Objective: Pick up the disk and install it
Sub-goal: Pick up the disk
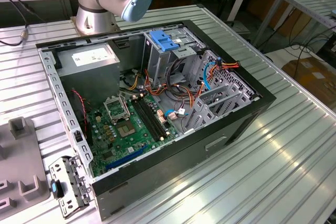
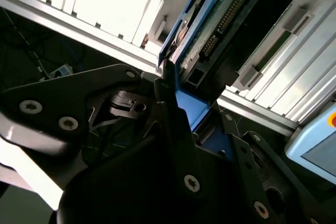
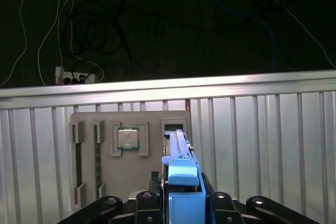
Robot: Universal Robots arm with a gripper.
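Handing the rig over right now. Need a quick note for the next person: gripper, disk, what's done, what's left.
Gripper: shut on the disk, clamped at its blue rail, disk held edge-on.
Disk: over the grey parts tray on the table; cannot tell whether it has cleared the tray's slot.
Done: disk grasped.
Left: the disk is not yet in the computer case, which lies open on its side.

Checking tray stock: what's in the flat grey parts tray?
One pocket of the flat grey parts tray holds a square silver processor chip. The blue-railed metal disk, in the gripper, covers the neighbouring pocket.
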